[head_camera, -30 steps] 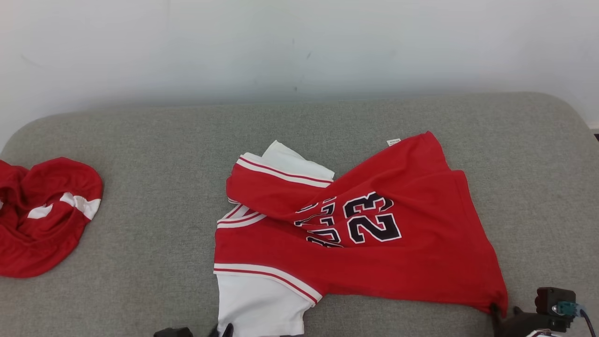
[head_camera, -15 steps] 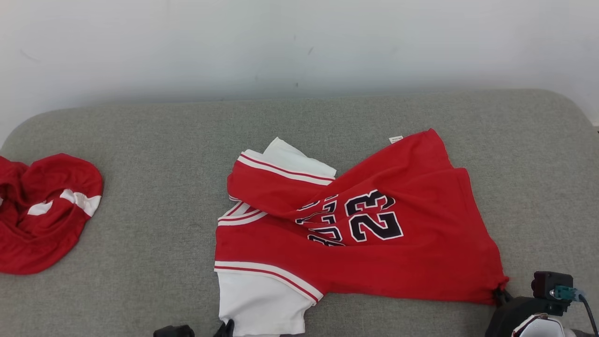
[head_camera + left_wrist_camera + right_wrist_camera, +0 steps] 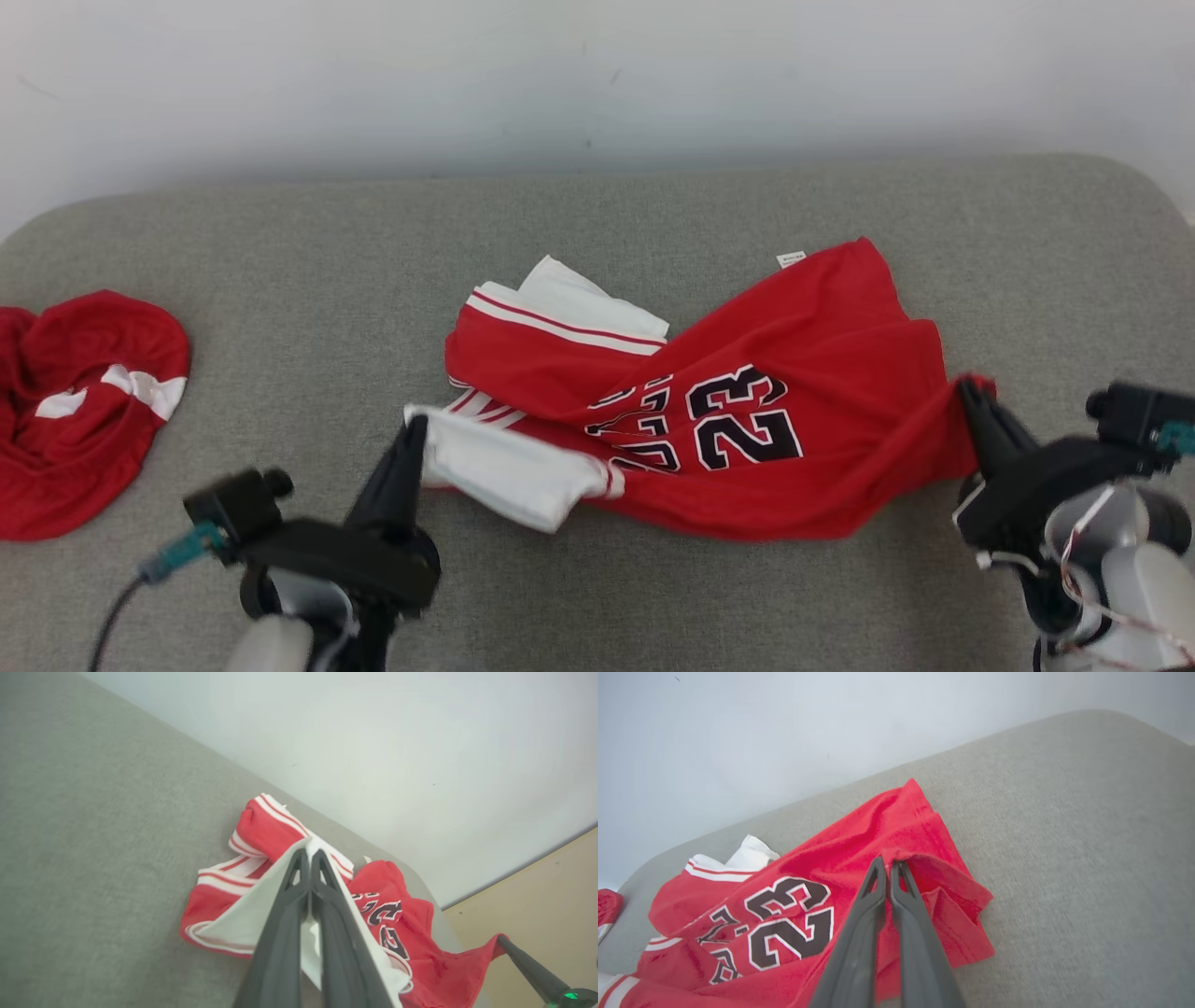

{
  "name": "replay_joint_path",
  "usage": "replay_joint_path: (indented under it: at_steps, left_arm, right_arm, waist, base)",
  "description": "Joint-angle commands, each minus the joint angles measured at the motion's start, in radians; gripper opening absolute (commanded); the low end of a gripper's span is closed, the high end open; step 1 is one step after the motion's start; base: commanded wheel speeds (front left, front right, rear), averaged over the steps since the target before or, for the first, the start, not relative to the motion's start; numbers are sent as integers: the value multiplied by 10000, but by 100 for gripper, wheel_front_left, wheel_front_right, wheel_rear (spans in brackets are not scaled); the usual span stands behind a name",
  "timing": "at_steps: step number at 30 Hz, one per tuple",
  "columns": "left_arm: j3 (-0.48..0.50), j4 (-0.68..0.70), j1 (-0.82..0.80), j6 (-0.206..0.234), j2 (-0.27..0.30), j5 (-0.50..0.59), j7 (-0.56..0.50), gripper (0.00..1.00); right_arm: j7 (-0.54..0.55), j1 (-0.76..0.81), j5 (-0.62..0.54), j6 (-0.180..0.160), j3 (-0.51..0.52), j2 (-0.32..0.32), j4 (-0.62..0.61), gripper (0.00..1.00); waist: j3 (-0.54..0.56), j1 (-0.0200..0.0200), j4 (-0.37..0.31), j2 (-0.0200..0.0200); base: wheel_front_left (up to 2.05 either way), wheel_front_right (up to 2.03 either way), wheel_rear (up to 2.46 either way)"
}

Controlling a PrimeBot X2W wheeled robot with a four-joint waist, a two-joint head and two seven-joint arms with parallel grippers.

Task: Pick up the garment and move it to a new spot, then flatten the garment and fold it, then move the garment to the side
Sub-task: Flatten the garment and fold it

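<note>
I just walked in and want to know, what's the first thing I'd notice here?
The bright red jersey with a black 23, lying crumpled in the middle of the grey cushion. The left gripper pinches its white sleeve and the right gripper pinches its red corner. Another red garment sits bunched at the far left.

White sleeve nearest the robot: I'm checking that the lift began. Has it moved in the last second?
Yes. Against the red cloth pile, the white sleeve, pinched by the left gripper, moved up the view.
</note>
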State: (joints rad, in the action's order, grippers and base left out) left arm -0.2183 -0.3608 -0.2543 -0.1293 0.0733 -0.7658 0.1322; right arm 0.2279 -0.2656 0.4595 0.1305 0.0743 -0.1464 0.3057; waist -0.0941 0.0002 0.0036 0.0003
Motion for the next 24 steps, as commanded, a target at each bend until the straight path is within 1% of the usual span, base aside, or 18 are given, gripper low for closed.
replay_joint_path:
  at_steps: [1,4,6,7,8,9,10,11,13,15,17,18,20,24]
  left_arm:
    - [119,229,-337,-8,107,-278,-177,0]
    - [456,1067,-1498,-9,429,-919,-1056,0]
    - [710,1447,-2427,119,581,-1370,-1687,0]
    - [871,1592,-2950,266,657,-1551,-1989,0]
    - [1161,1689,-4080,633,779,-1880,-2494,0]
    - [1395,1721,-4745,958,846,-1986,-2661,0]
    - [1504,1674,-5406,1183,898,-1990,-2813,0]
    - [1583,1612,-6072,1391,978,-1923,-2931,0]
    - [1717,1434,-7346,1725,1147,-1742,-2945,0]
    - [1673,1274,-8643,1874,1433,-1310,-2788,0]
    - [1479,1072,-9879,1871,1729,-586,-2347,0]
    - [1474,963,-10440,1862,1750,-459,-2137,0]
    - [1516,729,-11464,1757,1818,-129,-1596,0]
    - [1482,249,-13105,1276,1893,216,-575,0]
  right_arm:
    - [102,-329,88,5,-60,-119,-179,0]
    - [762,-1442,445,6,-617,-361,-783,0]
    - [1156,-2413,793,5,-814,-420,-992,0]
    - [1342,-2953,927,5,-918,-444,-1022,0]
    - [1318,-4125,541,5,-1202,-766,-959,0]
    - [1296,-4779,328,6,-1454,-864,-891,0]
    - [1246,-5349,331,5,-1588,-766,-663,0]
    - [1179,-5954,453,6,-1546,-538,-363,0]
    - [950,-7273,636,6,-1254,-162,249,0]
    - [411,-8617,539,5,-899,103,827,0]
    - [-657,-9818,182,6,-788,299,1281,0]
    - [-1122,-10275,56,6,-697,420,1562,0]
    - [-2113,-11260,21,5,-249,621,2118,0]
    - [-3834,-12906,-53,6,517,848,3073,0]
  waist:
    - [-303,-2,-99,-3]
    - [-837,-2,-299,-3]
    - [-1284,-2,-468,-3]
    - [-1542,-2,-561,-3]
    - [-2038,-2,-711,-3]
    - [-2388,-2,-805,-3]
    - [-2650,-2,-876,-3]
    - [-2914,-2,-969,-3]
    - [-3414,-2,-1137,-3]
    - [-3914,-2,-1295,-3]
    - [-4339,-2,-1401,-3]
    - [-4540,-2,-1468,-3]
    - [-4848,-2,-1590,-3]
    - [-5292,-2,-1769,-3]
  base:
    - [0,0,0]
    - [0,0,0]
    - [0,0,0]
    - [0,0,0]
    - [0,0,0]
    - [0,0,0]
    - [0,0,0]
    - [0,0,0]
    - [0,0,0]
    - [0,0,0]
    - [0,0,0]
    - [0,0,0]
    - [0,0,0]
    - [0,0,0]
